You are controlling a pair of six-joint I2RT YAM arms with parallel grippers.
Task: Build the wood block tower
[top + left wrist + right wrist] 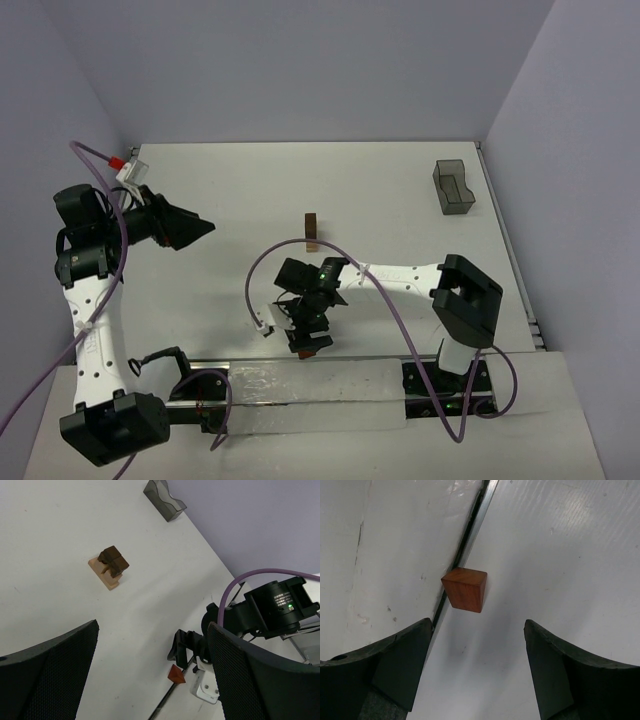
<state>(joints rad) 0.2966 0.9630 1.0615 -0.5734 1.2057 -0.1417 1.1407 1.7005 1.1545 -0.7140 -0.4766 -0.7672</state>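
Note:
The wood block tower (311, 230) is a short stack on the middle of the table, a light tan base with dark brown cubes on top; it also shows in the left wrist view (109, 566). A loose reddish-brown cube (465, 589) lies on the table beside the dark seam near the front edge. My right gripper (477, 625) is open and empty, hanging just above the table with the cube a little beyond its fingertips; in the top view the right gripper (308, 340) sits over the cube. My left gripper (152, 627) is open and empty, raised at the left (205, 228).
A grey translucent bin (453, 187) stands at the back right and shows in the left wrist view (165, 500). A dark seam and rail (300, 362) run along the table's front edge. A purple cable (262, 262) loops over the right arm.

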